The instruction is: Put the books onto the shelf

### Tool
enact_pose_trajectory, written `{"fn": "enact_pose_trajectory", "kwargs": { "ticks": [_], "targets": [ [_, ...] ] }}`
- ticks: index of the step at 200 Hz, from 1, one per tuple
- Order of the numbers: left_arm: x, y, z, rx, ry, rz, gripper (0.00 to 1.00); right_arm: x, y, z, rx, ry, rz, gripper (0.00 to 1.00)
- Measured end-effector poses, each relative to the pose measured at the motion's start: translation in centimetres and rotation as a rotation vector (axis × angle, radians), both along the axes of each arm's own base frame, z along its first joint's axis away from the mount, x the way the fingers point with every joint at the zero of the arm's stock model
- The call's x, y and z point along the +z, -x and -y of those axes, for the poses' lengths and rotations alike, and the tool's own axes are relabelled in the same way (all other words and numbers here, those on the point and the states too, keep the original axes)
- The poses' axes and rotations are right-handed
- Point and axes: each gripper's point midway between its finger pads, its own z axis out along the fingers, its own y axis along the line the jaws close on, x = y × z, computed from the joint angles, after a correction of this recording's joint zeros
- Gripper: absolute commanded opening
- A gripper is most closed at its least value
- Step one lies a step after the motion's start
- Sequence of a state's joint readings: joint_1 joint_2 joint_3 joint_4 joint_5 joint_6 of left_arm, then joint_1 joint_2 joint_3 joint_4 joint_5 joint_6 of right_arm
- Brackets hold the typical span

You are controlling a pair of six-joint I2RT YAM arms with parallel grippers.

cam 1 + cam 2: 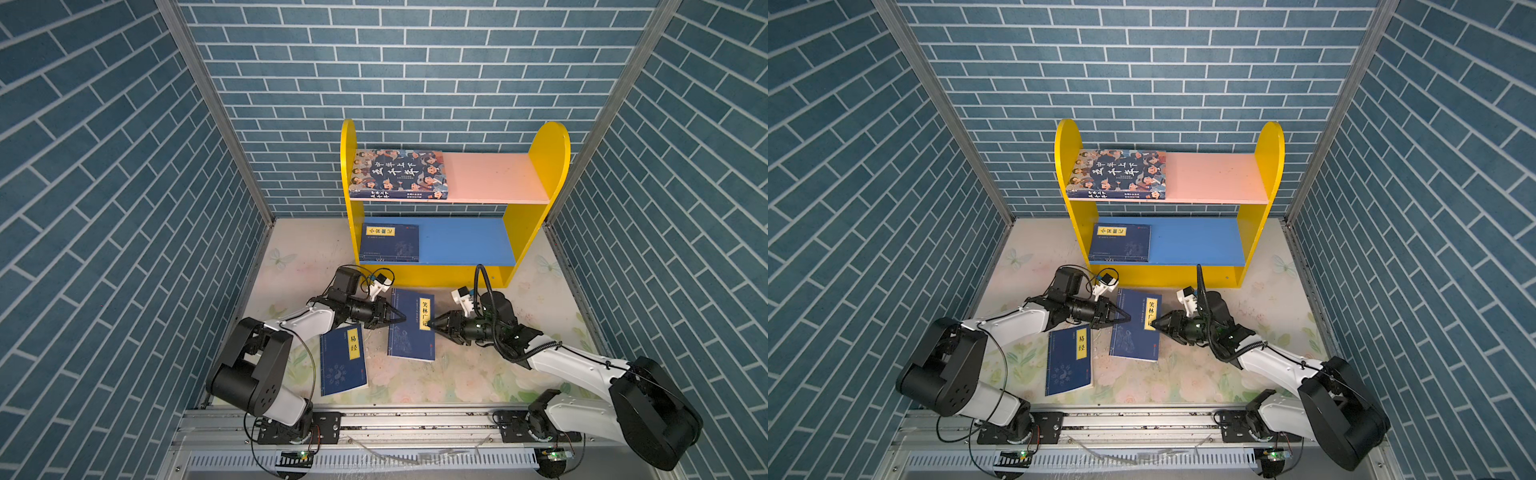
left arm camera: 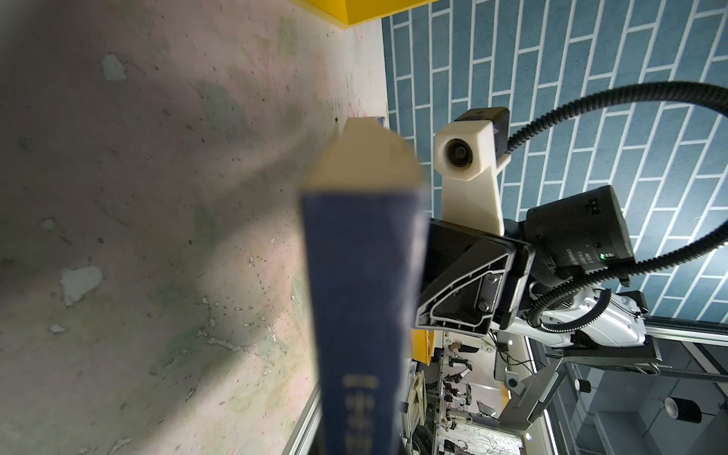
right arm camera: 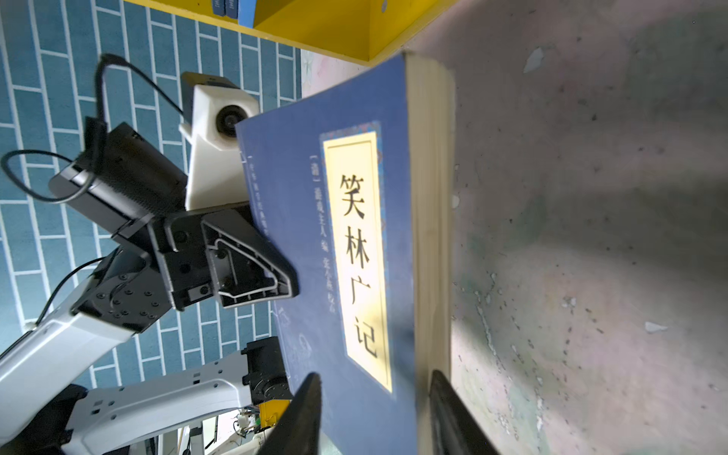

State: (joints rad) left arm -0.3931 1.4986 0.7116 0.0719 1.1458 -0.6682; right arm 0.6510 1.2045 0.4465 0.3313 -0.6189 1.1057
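Observation:
A navy book (image 1: 411, 332) (image 1: 1133, 332) with a yellow title label lies between my two grippers in front of the shelf (image 1: 544, 166) (image 1: 1268, 166). My left gripper (image 1: 402, 319) (image 1: 1126, 319) is shut on its spine side; the spine (image 2: 354, 275) fills the left wrist view. My right gripper (image 1: 430, 323) (image 3: 372, 378) is open, its jaws standing either side of the page edge. A second navy book (image 1: 343, 361) lies flat at the front left. The cartoon-faced book (image 1: 399, 172) lies on the pink board, and a navy book (image 1: 390, 243) on the blue board.
The right halves of the pink board (image 1: 494, 176) and blue board (image 1: 465, 241) are bare. Blue brick walls close in the left, back and right. An aluminium rail (image 1: 374, 419) carrying both arm bases runs along the front edge of the floral table (image 1: 457, 382).

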Motion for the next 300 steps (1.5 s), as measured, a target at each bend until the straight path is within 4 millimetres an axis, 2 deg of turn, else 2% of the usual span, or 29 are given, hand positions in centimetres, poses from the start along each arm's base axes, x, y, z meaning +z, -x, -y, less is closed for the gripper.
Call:
{"fn": "enact_pose_trajectory", "kwargs": {
  "ticks": [18,44,62,107,147,178,224,268,290,300],
  "targets": [
    [1.1,0.2,-0.1,-0.004,0.012,0.042,0.01,0.5,-0.3,0.5,-0.026,0.005,0.022,0.62],
    [3.0,0.8,-0.2,-0.022,0.039,0.113,0.01,2.4,-0.7,0.8,-0.049,-0.036,0.083,0.67],
    [3.9,1.3,-0.3,-0.041,0.059,0.134,0.01,3.3,-0.8,0.6,-0.048,-0.083,0.121,0.67],
    [5.6,1.8,0.0,-0.09,0.111,0.131,0.01,3.4,-0.4,-0.5,-0.004,-0.193,0.112,0.68],
    [6.1,2.4,0.0,-0.12,0.137,0.119,0.01,5.2,0.2,-1.7,0.054,-0.278,0.154,0.66],
    [6.5,2.5,0.1,-0.129,0.146,0.118,0.01,5.5,0.7,-2.2,0.084,-0.303,0.157,0.64],
    [7.3,2.1,0.2,-0.133,0.158,0.137,0.01,5.7,1.4,-2.6,0.108,-0.329,0.165,0.54],
    [7.3,1.9,0.0,-0.125,0.157,0.135,0.01,5.9,2.8,-3.1,0.146,-0.349,0.158,0.39],
    [7.2,1.7,-0.1,-0.117,0.154,0.133,0.03,6.3,3.0,-3.3,0.156,-0.363,0.17,0.22],
    [7.1,1.6,-0.2,-0.112,0.151,0.133,0.08,6.5,3.1,-3.3,0.159,-0.371,0.173,0.15]
  ]
}}
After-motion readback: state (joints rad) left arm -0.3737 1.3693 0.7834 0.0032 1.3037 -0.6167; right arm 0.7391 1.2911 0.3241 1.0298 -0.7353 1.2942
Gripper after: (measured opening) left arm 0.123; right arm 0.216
